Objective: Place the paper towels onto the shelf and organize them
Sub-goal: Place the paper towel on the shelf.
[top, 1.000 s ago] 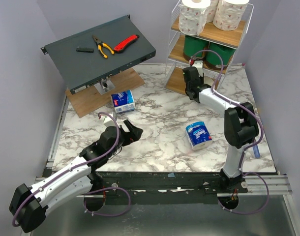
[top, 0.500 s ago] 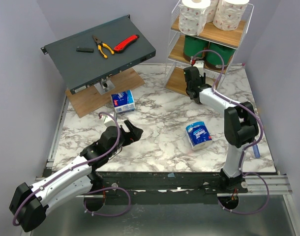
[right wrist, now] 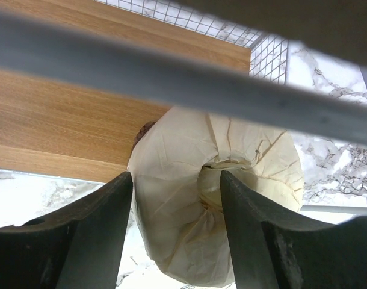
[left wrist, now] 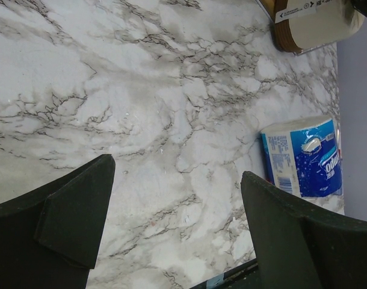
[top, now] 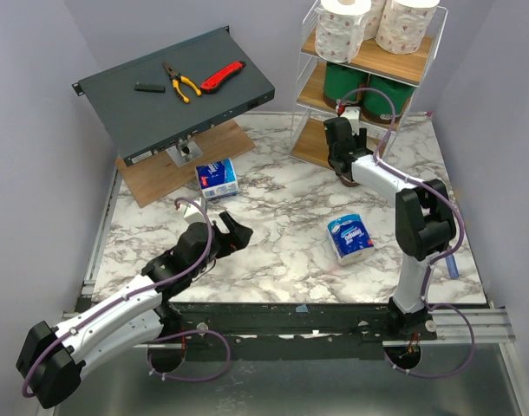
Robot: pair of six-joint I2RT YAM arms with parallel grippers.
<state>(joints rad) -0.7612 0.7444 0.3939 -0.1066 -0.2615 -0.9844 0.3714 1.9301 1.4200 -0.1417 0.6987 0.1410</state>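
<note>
The shelf (top: 403, 65) stands at the back right, with three white pink-printed rolls (top: 342, 30) on its top tier and two green-wrapped rolls (top: 344, 82) on the middle one. My right gripper (top: 337, 128) reaches into the bottom tier. In the right wrist view it (right wrist: 176, 180) is open, its fingers either side of one wall of the cream roll (right wrist: 171, 229), which lies on the bottom board (right wrist: 63, 120). Two blue-and-white packs lie on the table: one (top: 218, 178) at the left, one (top: 349, 237) at the right. My left gripper (top: 238, 232) hovers open and empty over the marble (left wrist: 177, 168).
A slanted dark grey metal box (top: 173, 95) at the back left carries pliers (top: 181, 83) and a red knife (top: 222, 77). A flat wooden board (top: 173, 169) lies under it. The shelf's wire bar (right wrist: 171, 78) crosses right above my right fingers.
My right gripper's jaws have spread apart around the cream roll's wall on the bottom tier. The left arm has not moved.
</note>
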